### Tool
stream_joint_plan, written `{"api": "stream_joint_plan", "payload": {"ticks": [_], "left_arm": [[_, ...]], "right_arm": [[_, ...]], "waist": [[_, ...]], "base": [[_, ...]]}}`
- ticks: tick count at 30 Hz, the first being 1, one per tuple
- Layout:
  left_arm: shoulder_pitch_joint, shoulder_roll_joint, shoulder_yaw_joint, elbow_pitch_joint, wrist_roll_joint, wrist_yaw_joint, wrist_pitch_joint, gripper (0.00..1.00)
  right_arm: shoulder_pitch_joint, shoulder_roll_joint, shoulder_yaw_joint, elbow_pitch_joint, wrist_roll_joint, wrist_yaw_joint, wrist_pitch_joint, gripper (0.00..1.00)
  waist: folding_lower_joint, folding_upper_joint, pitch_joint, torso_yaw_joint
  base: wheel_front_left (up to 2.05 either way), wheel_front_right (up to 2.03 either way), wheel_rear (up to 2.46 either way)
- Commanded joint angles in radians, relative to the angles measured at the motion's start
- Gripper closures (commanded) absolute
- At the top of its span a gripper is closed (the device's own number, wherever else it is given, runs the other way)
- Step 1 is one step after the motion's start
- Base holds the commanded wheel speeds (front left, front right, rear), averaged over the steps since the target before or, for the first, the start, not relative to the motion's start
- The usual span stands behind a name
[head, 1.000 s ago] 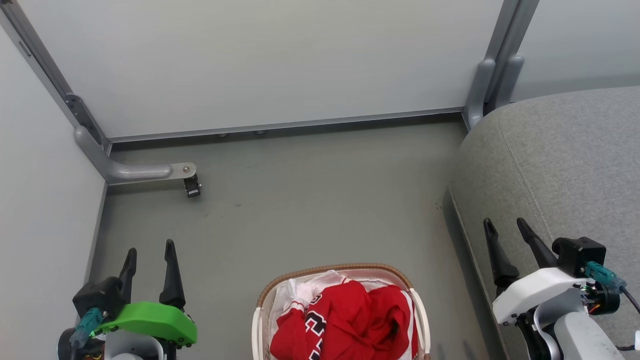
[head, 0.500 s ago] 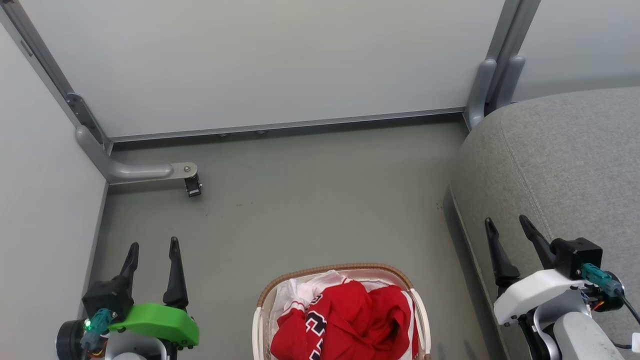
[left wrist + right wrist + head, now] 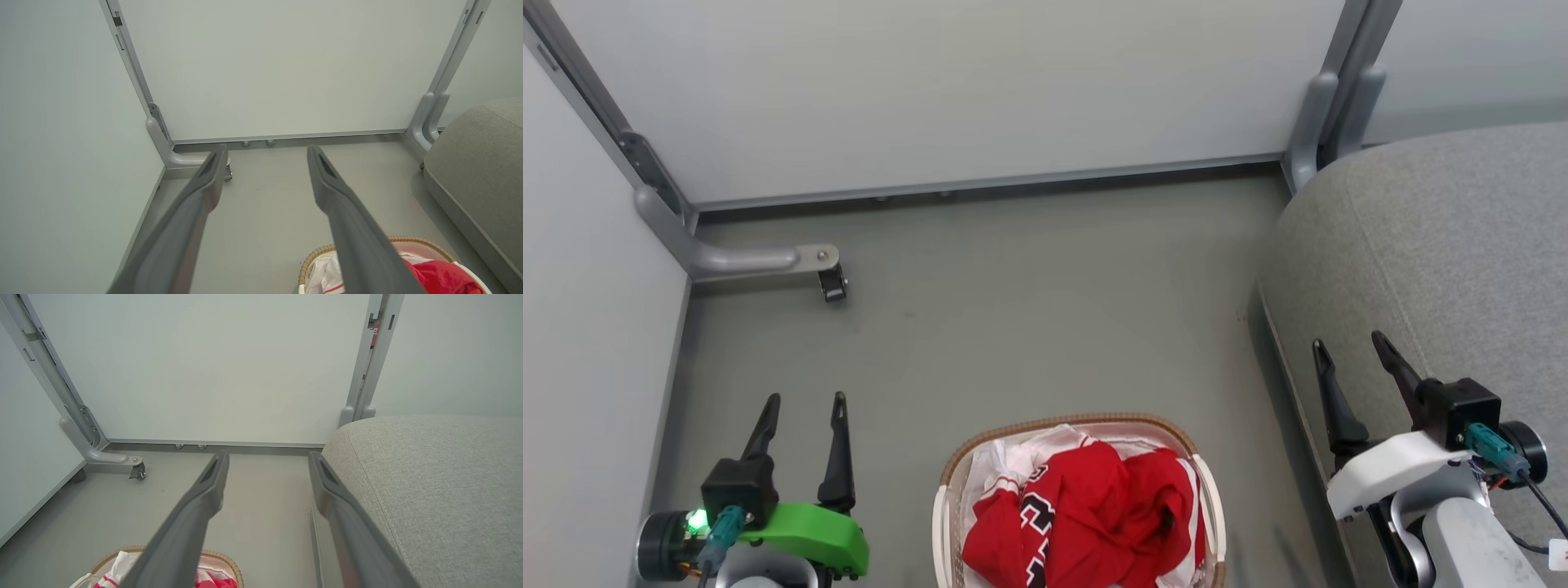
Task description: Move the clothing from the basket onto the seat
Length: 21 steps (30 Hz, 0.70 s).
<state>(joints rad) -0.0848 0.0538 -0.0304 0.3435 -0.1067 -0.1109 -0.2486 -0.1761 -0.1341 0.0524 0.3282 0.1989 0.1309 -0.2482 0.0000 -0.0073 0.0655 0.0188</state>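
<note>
The red clothing (image 3: 1094, 510) with white trim and a black number lies crumpled in the white basket (image 3: 1068, 428) with a brown rim, on the floor at the bottom centre of the head view. The basket's rim (image 3: 314, 255) and red cloth (image 3: 441, 277) peek in at the bottom of the left wrist view, and the basket (image 3: 224, 561) shows low in the right wrist view. The grey seat (image 3: 1445, 261) rises at the right. My left gripper (image 3: 803, 400) stands open left of the basket, holding nothing. My right gripper (image 3: 1348, 341) stands open over the seat's edge, holding nothing.
Pale partition panels (image 3: 947, 90) close off the back and left. A grey metal foot with a small caster (image 3: 832, 286) sticks out at the back left, and a grey post (image 3: 1327, 106) stands by the seat's far corner. Grey floor (image 3: 1029, 310) lies between basket and wall.
The head camera has tipped a little, shifting the scene upward. My left gripper has moved right, toward the basket. My right gripper has edged forward slightly.
</note>
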Motion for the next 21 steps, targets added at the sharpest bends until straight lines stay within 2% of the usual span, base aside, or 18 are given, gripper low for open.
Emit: {"api": "stream_joint_plan", "payload": {"ticks": [1,7,13,21], "left_arm": [[-0.025,0.000,-0.010,0.005,0.023,-0.003,-0.011,0.00],[-0.083,-0.002,-0.073,0.037,0.049,-0.009,-0.019,0.00],[-0.165,-0.001,-0.142,0.097,-0.009,0.001,-0.016,0.00],[-0.298,0.000,-0.248,0.223,-0.035,-0.011,-0.016,0.00]], "right_arm": [[-0.026,-0.004,0.003,-0.010,-0.019,0.000,-0.011,0.00],[-0.084,-0.012,0.018,-0.042,-0.048,0.000,-0.019,0.00],[-0.160,-0.018,0.031,-0.077,-0.026,0.000,-0.018,0.00],[-0.249,0.001,0.047,-0.106,-0.013,0.000,-0.018,0.00]], "waist": [[0.0000,0.0069,0.056,-0.008],[0.0000,0.0073,0.185,-0.033],[0.0000,0.0073,0.321,-0.070],[0.0000,0.0073,0.481,-0.125]], "base": [[0.00,0.00,0.00],[0.00,0.00,0.00],[0.00,0.00,0.00],[0.00,0.00,0.00]]}}
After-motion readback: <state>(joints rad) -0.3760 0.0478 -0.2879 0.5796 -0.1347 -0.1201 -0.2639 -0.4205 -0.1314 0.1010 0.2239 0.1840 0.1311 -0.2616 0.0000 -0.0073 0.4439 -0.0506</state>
